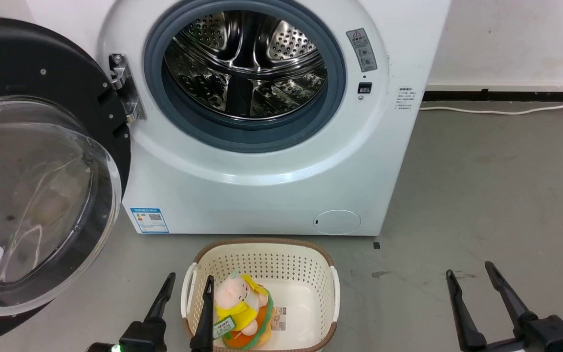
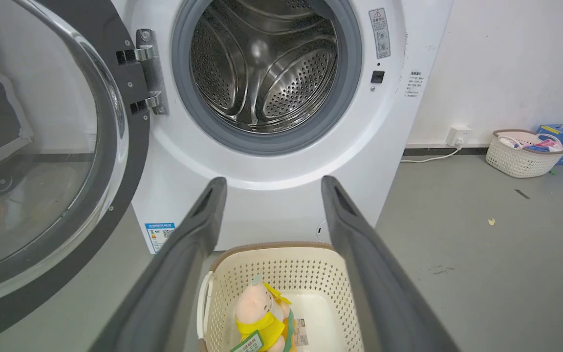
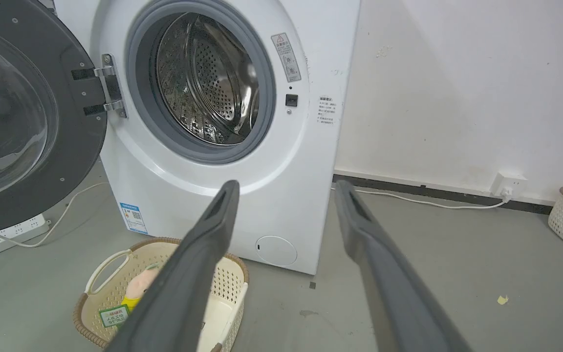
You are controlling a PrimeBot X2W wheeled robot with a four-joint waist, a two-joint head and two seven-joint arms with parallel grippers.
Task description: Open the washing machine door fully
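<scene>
Grey floor [image 1: 482, 195] before washing machine door [image 1: 42, 186] — left tool [image 1: 189, 277] and right tool [image 1: 469, 269] gape, empty

loc: laundry rm | evid: front-load washer [image 1: 271, 195], plastic laundry basket [image 1: 262, 264], bare grey floor [image 1: 482, 195], wall socket [image 3: 508, 183]

My three feeds are bright and evenly lit, apparently from overhead, and shadows on the floor [image 1: 482, 195] are faint. The steel drum [image 1: 245, 63] throws hard glints, and pale glare streaks the glass of the washing machine door [image 1: 32, 195]. Both wrist feeds bow straight lines near their edges. The fingers [image 2: 184, 264] nearest those lenses look soft.
</scene>
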